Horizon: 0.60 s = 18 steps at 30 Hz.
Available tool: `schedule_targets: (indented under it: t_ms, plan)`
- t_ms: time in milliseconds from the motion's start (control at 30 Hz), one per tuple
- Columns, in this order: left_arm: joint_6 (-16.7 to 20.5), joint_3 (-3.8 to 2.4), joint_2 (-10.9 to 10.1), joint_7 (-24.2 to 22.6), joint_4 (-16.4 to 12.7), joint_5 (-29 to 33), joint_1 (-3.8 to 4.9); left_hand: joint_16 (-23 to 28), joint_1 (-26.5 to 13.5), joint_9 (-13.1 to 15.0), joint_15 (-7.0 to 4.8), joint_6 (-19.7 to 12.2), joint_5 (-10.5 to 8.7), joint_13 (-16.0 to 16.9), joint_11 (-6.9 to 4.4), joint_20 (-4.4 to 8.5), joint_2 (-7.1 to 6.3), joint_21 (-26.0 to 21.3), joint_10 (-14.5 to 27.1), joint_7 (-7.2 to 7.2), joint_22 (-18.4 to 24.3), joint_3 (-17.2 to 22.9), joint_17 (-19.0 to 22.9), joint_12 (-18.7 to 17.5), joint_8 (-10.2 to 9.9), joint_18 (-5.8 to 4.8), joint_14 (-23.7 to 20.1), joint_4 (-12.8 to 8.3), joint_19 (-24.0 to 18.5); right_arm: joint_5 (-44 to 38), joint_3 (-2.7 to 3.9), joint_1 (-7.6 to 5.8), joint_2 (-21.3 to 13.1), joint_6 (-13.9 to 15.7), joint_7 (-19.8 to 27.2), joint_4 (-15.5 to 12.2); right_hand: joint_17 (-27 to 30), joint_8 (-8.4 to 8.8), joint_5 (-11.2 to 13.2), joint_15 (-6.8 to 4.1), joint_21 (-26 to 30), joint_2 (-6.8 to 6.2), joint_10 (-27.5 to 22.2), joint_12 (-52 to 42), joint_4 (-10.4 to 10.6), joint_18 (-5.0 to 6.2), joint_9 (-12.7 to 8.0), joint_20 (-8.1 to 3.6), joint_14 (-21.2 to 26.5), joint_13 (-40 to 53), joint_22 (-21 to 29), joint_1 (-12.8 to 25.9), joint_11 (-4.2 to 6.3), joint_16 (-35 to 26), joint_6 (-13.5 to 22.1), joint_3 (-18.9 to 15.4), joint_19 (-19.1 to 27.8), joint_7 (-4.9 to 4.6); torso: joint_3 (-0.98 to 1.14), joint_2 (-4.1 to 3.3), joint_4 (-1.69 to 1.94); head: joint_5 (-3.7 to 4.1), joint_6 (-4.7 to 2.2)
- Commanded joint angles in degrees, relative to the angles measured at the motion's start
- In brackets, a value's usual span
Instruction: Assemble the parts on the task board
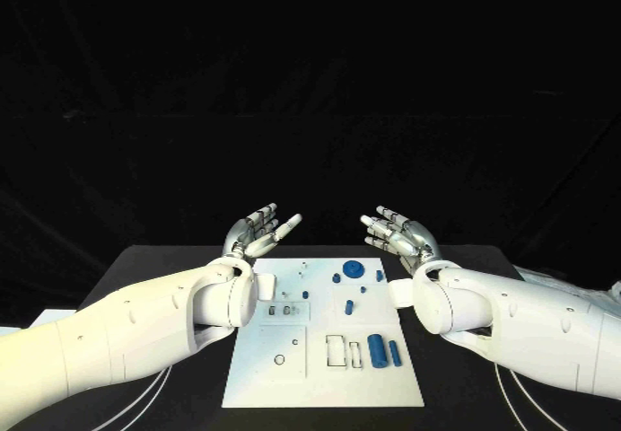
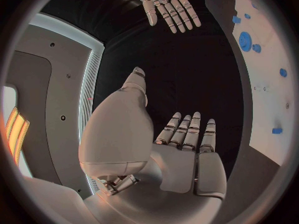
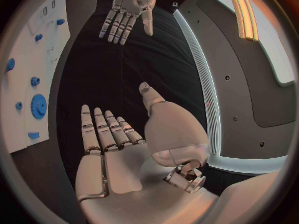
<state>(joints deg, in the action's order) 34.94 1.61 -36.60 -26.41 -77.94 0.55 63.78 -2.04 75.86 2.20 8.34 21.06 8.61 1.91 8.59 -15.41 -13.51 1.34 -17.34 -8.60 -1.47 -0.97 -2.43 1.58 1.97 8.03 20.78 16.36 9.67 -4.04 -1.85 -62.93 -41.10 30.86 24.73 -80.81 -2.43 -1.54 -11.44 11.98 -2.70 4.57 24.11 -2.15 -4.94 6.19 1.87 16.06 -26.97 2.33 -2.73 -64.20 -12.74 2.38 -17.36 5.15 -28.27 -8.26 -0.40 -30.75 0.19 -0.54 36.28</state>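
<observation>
We list a white task board [image 1: 324,359] lying mid-table on the black table [image 1: 169,269]. On it we note a blue gear [image 1: 354,267] near the far edge, a small blue peg [image 1: 351,308] mid-board, and a blue cylinder [image 1: 378,351] lying toward the near right. We record the left hand [image 1: 257,230] and right hand [image 1: 398,233] raised beyond the board's far corners, palms facing, fingers spread, holding nothing.

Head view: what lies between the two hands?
Nothing is held between them. In the head view the left hand and right hand face each other, open, with mostly black backdrop beyond the table in the gap.
</observation>
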Motion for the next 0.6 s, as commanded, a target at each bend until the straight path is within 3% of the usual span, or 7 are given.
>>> schedule_targets:
  t_ms: [33, 133, 200, 300, 333, 367, 600]
  plan:
    - [-4.45, -0.01, 0.16, 0.78, 0.19, -0.57, 0.12, -1.5, 3.35, 0.44, 1.43, 3.97, -0.01, 0.53, 1.72, -1.22, 1.39, 1.23, -4.93, -3.4, -0.77, 1.65, -0.78, 1.08, 0.85, 2.24, 6.23, 0.76, 4.07, -5.53, -0.25, -0.46, 0.67, -12.26, -3.85, 1.61, -1.08, -1.38, 1.15, 0.03, -2.65, 0.59, 14.33, -1.85, -4.19, 2.86, 0.84, 0.56, -17.41, 0.95, -1.4, -6.98, -0.98, 2.07, -9.03, 0.92, -15.14, -7.06, -0.02, 0.0, 0.0, -0.01, 0.0]
    - [-4.45, -0.01, 0.16, 0.78, 0.19, -0.57, 0.12, -3.88, 3.53, 0.8, 2.53, 8.51, -0.34, 0.96, 3.23, -1.4, 3.54, 3.85, -11.35, -4.66, -2.21, 3.28, -1.94, 1.94, 1.54, 2.02, 16.85, 0.61, 12.93, -6.48, -0.45, -0.76, 1.07, -14.68, -4.62, 2.61, -1.43, -2.99, 1.76, -1.66, -3.98, 0.73, 26.27, -3.98, -5.95, 4.18, 1.71, 0.35, -25.99, 1.61, -1.62, -9.1, 0.59, 3.62, -19.06, 1.67, -19.31, -6.13, -0.02, 0.0, 0.0, -0.01, 0.0]
    - [-4.45, -0.01, 0.16, 0.78, 0.19, -0.57, 0.12, -6.34, 3.83, 1.44, 2.94, 15.16, -0.71, 1.75, 4.29, -1.33, 5.61, 8.3, -21.1, -5.24, -4.37, 4.49, -2.81, 3.73, 2.85, 1.58, 24.76, 0.28, 26.13, -6.92, -0.54, -0.9, 1.26, -15.82, -4.99, 3.08, -1.46, -3.96, 1.96, -2.72, -4.85, 0.66, 29.75, -4.66, -6.92, 4.46, 2.17, -0.36, -29.61, 1.53, -1.72, -9.96, 1.63, 4.33, -25.92, 2.22, -21.86, -5.31, -0.02, 0.0, 0.0, -0.01, 0.0]
    - [-4.45, -0.01, 0.16, 0.78, 0.19, -0.57, 0.12, -9.74, 4.19, 2.56, 0.78, 27.28, -1.12, 2.75, 2.66, -0.21, 7.92, 13.25, -34.53, -4.9, -6.21, 5.13, -4.17, 7.21, 5.52, 2.53, 33.73, -0.64, 36.81, -7.21, -0.6, -1.0, 1.39, -16.57, -5.23, 3.39, -1.24, -4.23, 1.89, -3.87, -5.49, 0.36, 33.36, -4.42, -8.05, 4.49, 2.17, -1.35, -33.3, 1.23, -1.52, -10.07, 2.58, 4.26, -32.9, 3.24, -24.72, -4.54, -0.02, 0.0, 0.0, -0.01, 0.0]
    - [-4.45, -0.01, 0.16, 0.78, 0.19, -0.57, 0.12, -10.23, 4.25, 2.64, 0.36, 28.46, -1.14, 2.8, 2.32, 0.16, 8.13, 13.91, -35.67, -4.61, -6.45, 5.11, -4.46, 7.56, 5.86, 2.61, 35.11, -0.84, 38.26, -7.22, -0.6, -1.0, 1.39, -16.58, -5.23, 3.39, -1.24, -4.21, 1.82, -4.08, -5.61, 0.28, 33.95, -4.36, -8.23, 4.46, 2.13, -1.53, -33.93, 1.22, -1.49, -10.0, 2.72, 4.27, -33.54, 3.43, -25.21, -4.39, -0.02, 0.0, 0.0, -0.01, 0.0]
    - [-6.0, 0.02, -2.35, -0.71, -0.3, -0.45, 0.1, -11.04, 4.35, 2.73, -0.38, 30.1, -1.11, 2.89, 1.62, 0.97, 8.59, 15.0, -37.74, -4.12, -6.83, 5.08, -5.07, 8.14, 6.39, 2.6, 37.6, -1.21, 40.72, -24.96, -0.49, -2.0, 0.1, -8.14, -3.74, 6.03, -1.23, -4.02, 1.65, -4.41, -5.72, 0.24, 35.01, -4.07, -8.54, 4.46, 2.01, -1.88, -35.02, 1.2, -1.39, -9.75, 2.96, 4.11, -34.48, 3.97, -26.04, -4.18, -0.03, -0.93, 0.26, 0.64, 0.55]
    - [-6.44, 0.0, -4.44, -0.81, -2.62, -0.45, 0.19, -11.28, 4.31, 2.35, -2.38, 34.74, -1.05, 2.68, 0.0, 3.12, 10.17, 16.99, -43.76, -3.04, -7.31, 4.37, -7.78, 7.87, 6.5, 2.52, 43.41, -2.92, 46.98, -30.97, -0.35, -2.85, -0.39, -6.73, -4.47, 6.35, -1.2, -2.98, 1.38, -4.79, -5.43, -0.21, 36.56, -2.65, -9.5, 4.5, 1.86, -2.38, -36.76, 1.2, -1.09, -8.91, 3.37, 3.01, -36.04, 5.55, -27.26, -4.04, -0.07, -1.96, 0.64, 1.12, 0.16]
